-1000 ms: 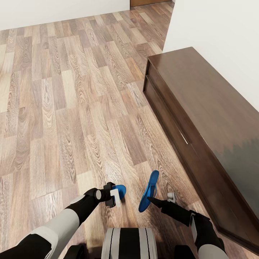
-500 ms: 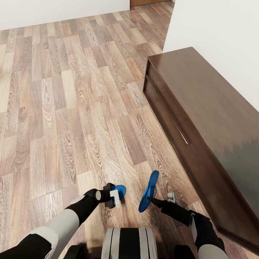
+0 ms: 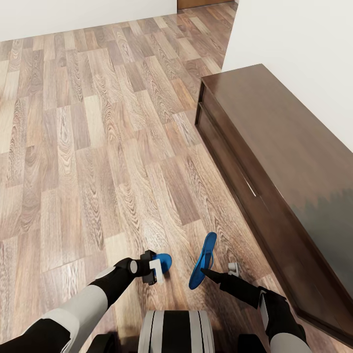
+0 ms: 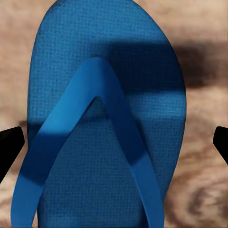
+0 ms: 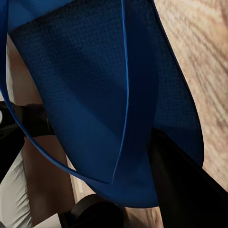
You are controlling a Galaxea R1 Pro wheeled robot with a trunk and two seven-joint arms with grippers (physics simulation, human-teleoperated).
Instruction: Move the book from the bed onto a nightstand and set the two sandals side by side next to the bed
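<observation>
Your head view looks down on wood-plank floor (image 3: 98, 162) filling most of the frame, with white wall (image 3: 294, 44) at upper right and along the top left. One long dark-brown sideboard (image 3: 284, 186) runs down the right side of the frame, from the middle right to the lower right corner, close beside your right arm. A strip of brown doorway shows at the top centre.

You have two blue sandals. The left sandal (image 3: 162, 260) sits at bottom centre, just past your left gripper (image 3: 153, 267), mostly hidden behind it. In the left wrist view that left sandal (image 4: 102, 128) lies sole down with its straps up, centred between the two dark fingertips (image 4: 8, 147) at the frame's edges; the jaws stand wide, clear of the sandal's sides, closed on nothing.

The right sandal (image 3: 203, 261) stands tilted on its edge at bottom centre, a little right of the other and apart from it. Your right gripper (image 3: 215, 273) meets it at its near end. In the right wrist view the right sandal (image 5: 109, 95) fills the frame up close, with one dark finger (image 5: 185, 185) pressed against its sole, so the grip is closed on it.
</observation>
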